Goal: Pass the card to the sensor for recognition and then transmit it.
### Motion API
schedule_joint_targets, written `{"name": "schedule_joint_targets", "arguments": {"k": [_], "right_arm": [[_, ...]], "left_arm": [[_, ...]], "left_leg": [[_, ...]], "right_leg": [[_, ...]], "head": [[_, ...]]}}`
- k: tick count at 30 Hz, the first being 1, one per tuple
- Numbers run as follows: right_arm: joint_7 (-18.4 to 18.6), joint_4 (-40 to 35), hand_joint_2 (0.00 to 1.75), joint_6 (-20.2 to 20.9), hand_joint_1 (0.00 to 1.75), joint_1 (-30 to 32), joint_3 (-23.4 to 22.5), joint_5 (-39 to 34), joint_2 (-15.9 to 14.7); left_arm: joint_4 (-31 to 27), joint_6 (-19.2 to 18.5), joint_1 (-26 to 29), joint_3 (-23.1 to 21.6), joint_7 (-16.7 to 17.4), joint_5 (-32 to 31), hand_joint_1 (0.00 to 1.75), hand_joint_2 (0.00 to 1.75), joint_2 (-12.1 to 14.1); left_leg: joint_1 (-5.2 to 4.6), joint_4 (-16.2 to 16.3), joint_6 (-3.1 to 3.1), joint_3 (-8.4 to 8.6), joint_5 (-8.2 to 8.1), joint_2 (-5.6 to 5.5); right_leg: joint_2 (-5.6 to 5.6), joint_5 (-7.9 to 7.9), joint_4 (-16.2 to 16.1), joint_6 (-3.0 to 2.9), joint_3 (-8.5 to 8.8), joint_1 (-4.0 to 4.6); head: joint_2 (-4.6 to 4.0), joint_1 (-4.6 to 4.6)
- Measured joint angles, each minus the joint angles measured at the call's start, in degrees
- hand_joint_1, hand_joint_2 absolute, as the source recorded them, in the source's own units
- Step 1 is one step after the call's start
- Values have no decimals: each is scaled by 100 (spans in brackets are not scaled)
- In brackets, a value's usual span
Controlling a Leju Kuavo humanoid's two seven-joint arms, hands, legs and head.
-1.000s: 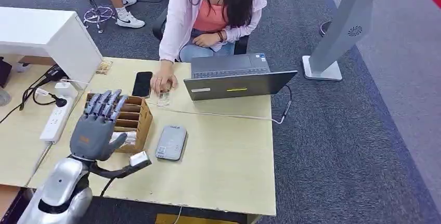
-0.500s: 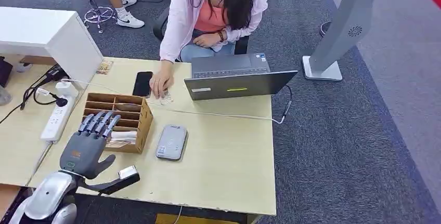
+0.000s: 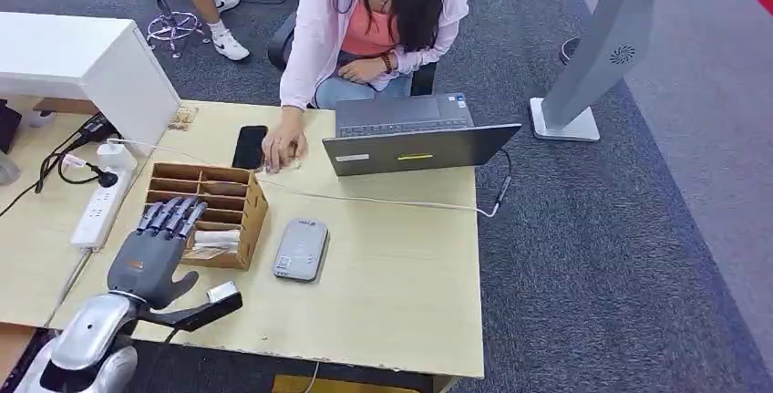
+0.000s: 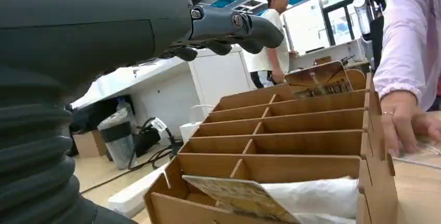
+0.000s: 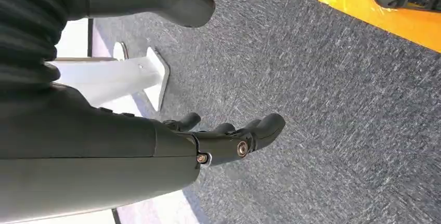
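My left hand [image 3: 150, 256] hovers open, fingers straight, over the near end of the wooden card box [image 3: 208, 212] and holds nothing. In the left wrist view its fingers [image 4: 229, 24] reach above the box [image 4: 291, 146]. A yellowish card [image 4: 234, 195] leans in the nearest slot beside white wrapping [image 4: 317, 198], and another card [image 4: 317, 78] stands in the far slot. The grey sensor pad [image 3: 301, 249] lies flat just right of the box. My right hand [image 5: 156, 146] hangs open over grey carpet with nothing in it.
A person sits across the table, one hand [image 3: 283, 149] resting on the tabletop by a black phone [image 3: 249, 147]. An open laptop [image 3: 410, 138] with a cable stands at the far side. A white power strip [image 3: 98, 211] and a white cabinet [image 3: 87, 65] lie to the left.
My left hand has drawn back from over the middle of the box to its near end and dropped lower. The person's hand has shifted slightly on the table.
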Motion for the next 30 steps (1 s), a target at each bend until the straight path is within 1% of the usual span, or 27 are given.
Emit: {"name": "schedule_joint_targets", "arguments": {"k": [12, 22, 23, 27, 30], "right_arm": [[4, 0, 175, 2, 0, -8, 2, 11, 0], [-9, 0, 175, 15, 0, -10, 2, 2, 0], [-15, 0, 175, 17, 0, -10, 2, 2, 0], [-24, 0, 175, 26, 0, -10, 4, 2, 0], [-24, 2, 175, 26, 0, -10, 4, 2, 0]], "left_arm": [[245, -18, -11, -2, 7, -68, 0, 175, -146], [317, 7, -12, 0, 44, -87, 0, 175, -192], [317, 11, -11, 0, 61, -90, 175, 175, -194], [317, 123, -11, 0, 83, -186, 175, 175, -208], [317, 127, -8, 0, 83, -225, 175, 175, -212]], "left_leg": [[0, 0, 0, 0, 0, 0], [0, 0, 0, 0, 0, 0], [0, 0, 0, 0, 0, 0], [0, 0, 0, 0, 0, 0], [0, 0, 0, 0, 0, 0]], "right_leg": [[0, 0, 0, 0, 0, 0], [0, 0, 0, 0, 0, 0], [0, 0, 0, 0, 0, 0], [0, 0, 0, 0, 0, 0], [0, 0, 0, 0, 0, 0]], "head": [[0, 2], [0, 2], [0, 0], [0, 2], [0, 2]]}}
